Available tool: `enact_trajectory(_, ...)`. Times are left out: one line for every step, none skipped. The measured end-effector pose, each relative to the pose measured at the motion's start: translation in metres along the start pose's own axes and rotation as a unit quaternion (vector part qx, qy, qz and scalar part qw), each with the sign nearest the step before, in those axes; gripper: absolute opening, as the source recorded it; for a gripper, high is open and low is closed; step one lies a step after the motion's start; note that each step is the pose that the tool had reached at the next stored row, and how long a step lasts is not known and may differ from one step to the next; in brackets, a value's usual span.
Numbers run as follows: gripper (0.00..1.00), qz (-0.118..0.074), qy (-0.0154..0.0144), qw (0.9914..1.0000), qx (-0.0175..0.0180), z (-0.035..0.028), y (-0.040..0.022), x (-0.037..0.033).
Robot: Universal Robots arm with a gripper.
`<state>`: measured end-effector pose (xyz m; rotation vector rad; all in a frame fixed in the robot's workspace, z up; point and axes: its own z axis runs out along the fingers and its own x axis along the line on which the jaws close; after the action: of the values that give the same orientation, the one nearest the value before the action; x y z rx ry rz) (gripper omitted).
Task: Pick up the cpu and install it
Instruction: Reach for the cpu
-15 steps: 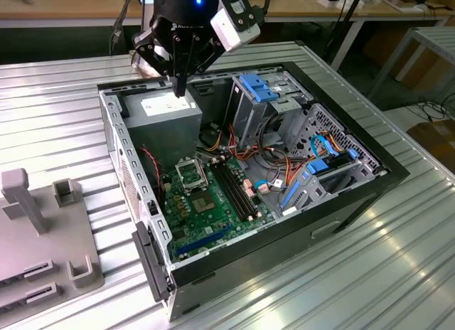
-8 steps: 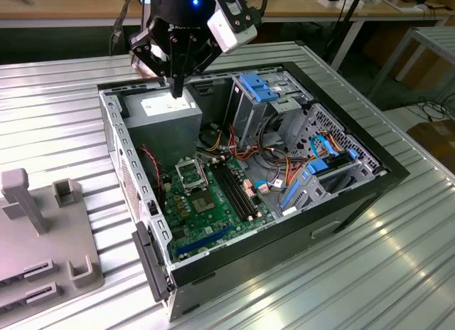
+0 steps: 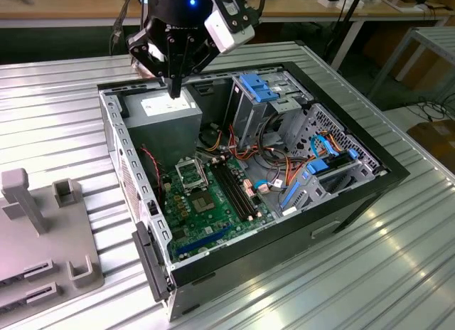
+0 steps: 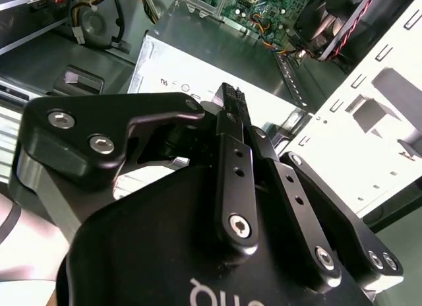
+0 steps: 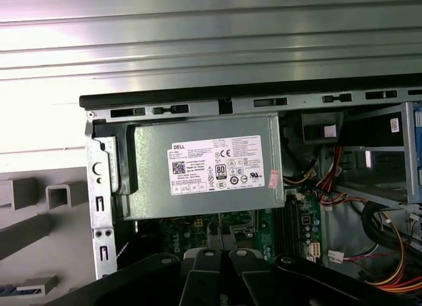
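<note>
We see the black gripper [image 3: 174, 89] poised over the grey metal power supply box [image 3: 168, 108], fingers [image 4: 236, 167] pinched together; they hold nothing.

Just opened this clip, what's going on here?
One robot arm is working over an open computer case that lies on a ribbed metal table. Its gripper hangs just above the grey power supply at one end of the case, fingers closed together. The black-framed socket on the green motherboard lies further along inside the case, apart from the gripper.
</note>
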<state>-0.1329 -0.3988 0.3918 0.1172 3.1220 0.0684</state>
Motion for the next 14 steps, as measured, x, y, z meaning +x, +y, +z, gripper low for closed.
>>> enact_trajectory(0.11,0.000,0.0000,1.00000,0.0000,0.0000,0.0000,0.0004)
enact_trajectory(0.11,0.000,0.0000,1.00000,0.0000,0.0001,-0.0001,0.0008)
enact_trajectory(0.11,0.000,0.0000,1.00000,0.0000,0.0001,-0.0001,0.0013)
enact_trajectory(0.11,0.000,0.0001,1.00000,0.0000,0.0001,-0.0001,0.0017)
enact_trajectory(0.11,0.000,0.0001,1.00000,0.0000,0.0001,-0.0002,0.0022)
enact_trajectory(0.11,0.000,0.0002,1.00000,0.0000,0.0002,-0.0002,0.0027)
enact_trajectory(0.11,0.000,0.0003,1.00000,0.0000,0.0002,-0.0003,0.0033)
enact_trajectory(0.11,0.000,0.0004,1.00000,0.0000,0.0002,-0.0003,0.0037)
enact_trajectory(0.11,0.000,0.0007,1.00000,0.0000,0.0003,-0.0003,0.0044)
enact_trajectory(0.11,0.000,0.0008,1.00000,0.0000,0.0003,-0.0004,0.0052)
enact_trajectory(0.11,0.000,0.0009,1.00000,0.0000,0.0003,-0.0005,0.0063)
enact_trajectory(0.11,0.000,0.0010,1.00000,0.0001,0.0003,-0.0006,0.0071)
enact_trajectory(0.11,0.000,0.0010,1.00000,0.0000,0.0004,-0.0007,0.0081)
enact_trajectory(0.11,0.000,0.0011,1.00000,0.0000,0.0004,-0.0007,0.0089)
